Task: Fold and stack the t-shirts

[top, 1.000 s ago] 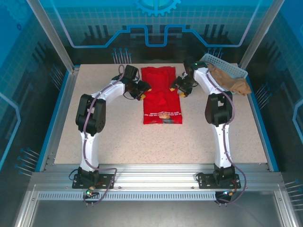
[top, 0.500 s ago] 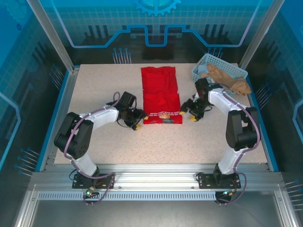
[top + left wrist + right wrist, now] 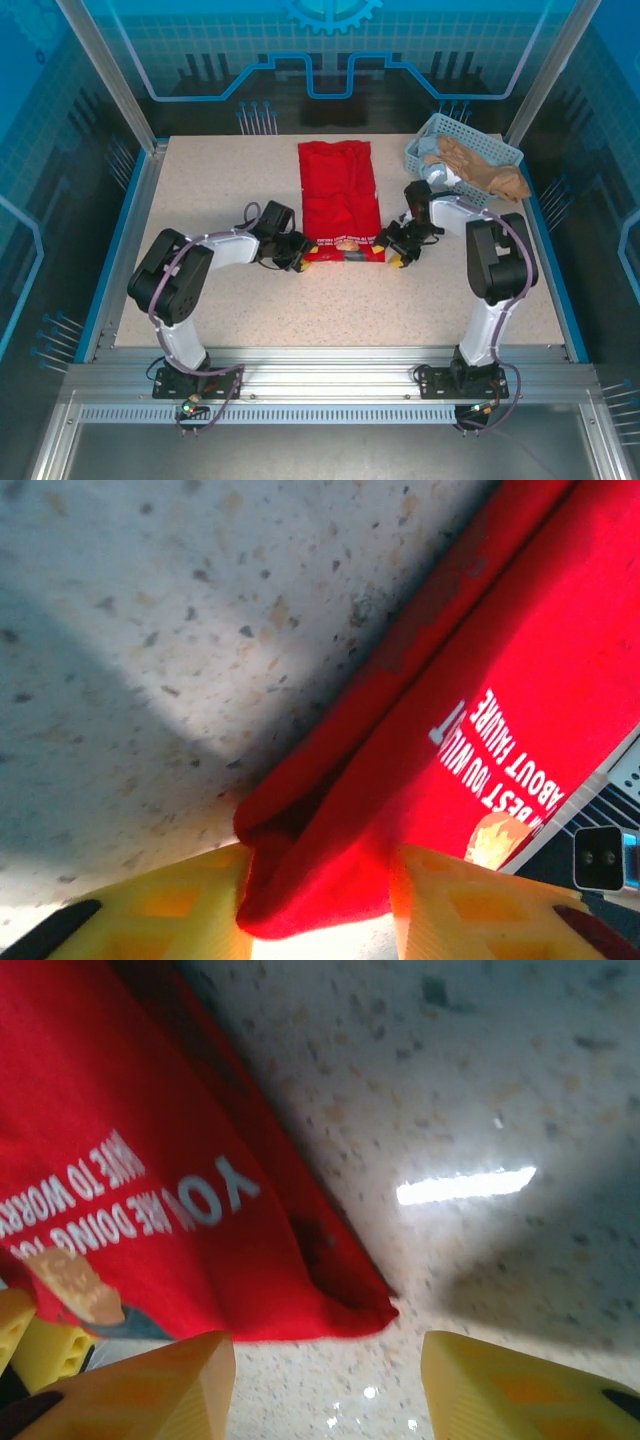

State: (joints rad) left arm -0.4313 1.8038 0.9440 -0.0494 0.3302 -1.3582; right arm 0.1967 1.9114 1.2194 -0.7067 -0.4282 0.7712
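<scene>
From above, the red t-shirt (image 3: 338,190) lies folded into a long strip on the speckled table (image 3: 230,310), running from the far edge toward the middle, printed end nearest me. My left gripper (image 3: 298,262) sits low at its near left corner and my right gripper (image 3: 393,255) at its near right corner. At the far right corner of the table, a pale blue lattice basket (image 3: 470,135) holds a tan cloth (image 3: 490,170). At my left wrist, the corner of the red t-shirt (image 3: 480,680) is bunched between my yellow fingers (image 3: 170,910) and fills the gap from one to the other. Whether I have truly clamped it I cannot tell. White lettering runs across the cloth beyond. At my right wrist, my fingers (image 3: 520,1390) stand well apart with bare table between them, and the shirt's corner lies just ahead of the gap, unpinched.
</scene>
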